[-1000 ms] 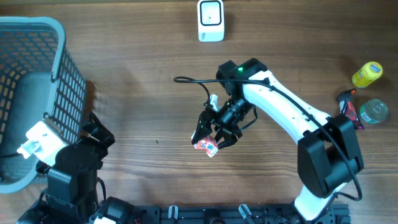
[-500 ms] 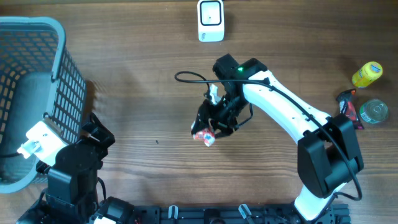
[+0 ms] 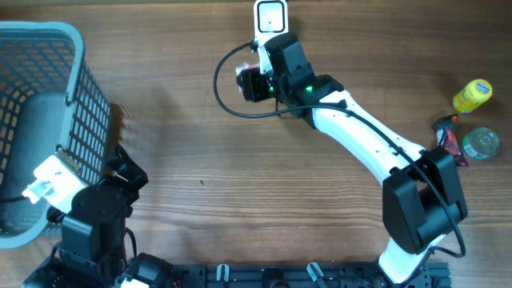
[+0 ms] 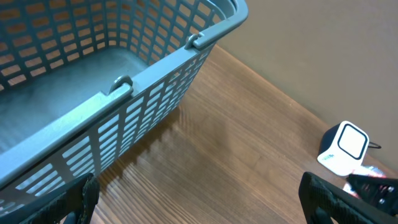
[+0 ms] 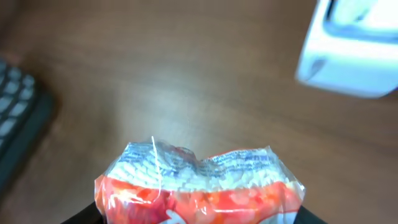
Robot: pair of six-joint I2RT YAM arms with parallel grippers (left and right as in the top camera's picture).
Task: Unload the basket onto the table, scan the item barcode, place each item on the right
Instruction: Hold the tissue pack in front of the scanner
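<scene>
Fingers of the right pincer (image 3: 251,83) are pressing on both sides of a red and white packet (image 5: 199,183), so this pincer is standing partly closed and is gripping the packet firmly. In the right wrist view the packet is filling the lower part of the picture. Its crimped, clear edge is pointing upward, and only dark corners of the two fingers are showing at its sides. The print on it is looking too blurred to read, so I cannot tell where the barcode is facing.

The right arm is reaching across the wooden counter (image 3: 176,144) toward the far edge, where a white scanner (image 3: 270,16) is standing. From overhead, the packet is hanging just beside the scanner, at its near left corner. In the wrist view the scanner is appearing at the upper right, apart from the packet.

The left pincer (image 4: 199,202) is resting at the near left side with its fingers spread as wide as they go, and it is holding nothing. A grey basket (image 4: 143,87) is standing just beside it. A yellow bottle (image 3: 472,94) and a can (image 3: 481,144) are lying at the right edge, well apart from the packet.
</scene>
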